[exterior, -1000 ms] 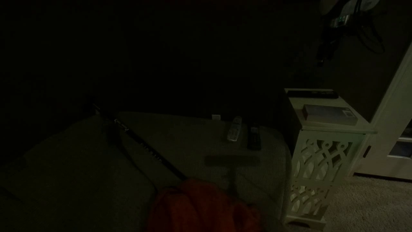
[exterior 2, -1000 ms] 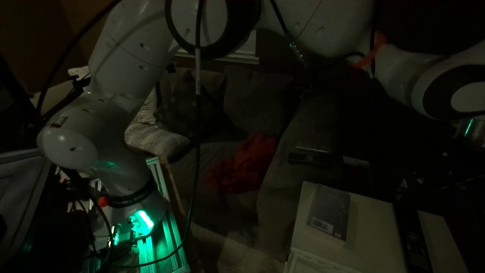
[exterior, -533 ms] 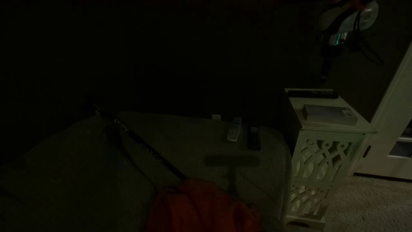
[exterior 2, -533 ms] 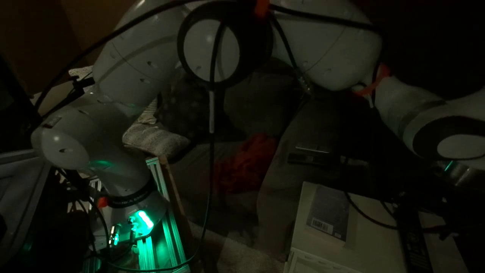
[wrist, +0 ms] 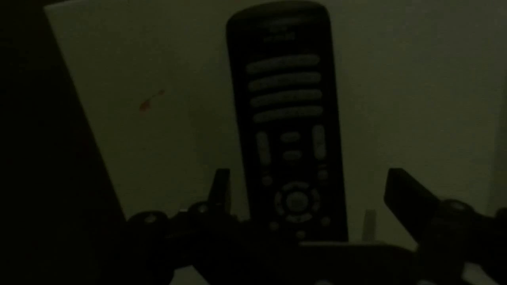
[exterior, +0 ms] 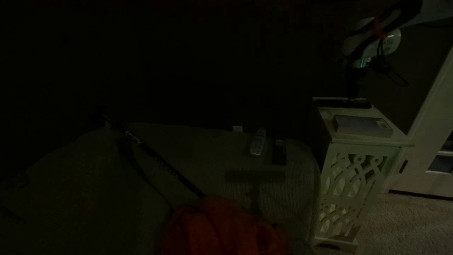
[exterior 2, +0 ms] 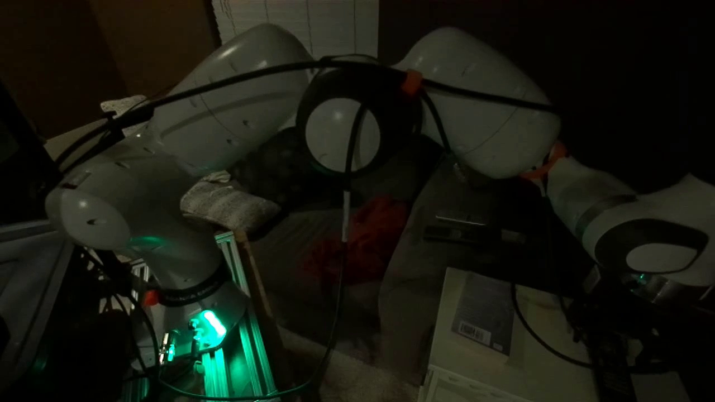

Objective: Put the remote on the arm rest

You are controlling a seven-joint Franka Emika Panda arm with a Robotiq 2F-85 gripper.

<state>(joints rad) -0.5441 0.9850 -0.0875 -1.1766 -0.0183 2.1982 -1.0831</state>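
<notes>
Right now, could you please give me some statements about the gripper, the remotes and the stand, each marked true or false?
1. The gripper is open, with the black remote showing between its jaws in the wrist view. True.
2. The black remote is up in the air. False: it lies on the stand.
3. A book lies on the stand. True.
4. A pale remote lies on the armrest. True.
5. The armrest bears only one remote. False: a dark remote lies there too.
</notes>
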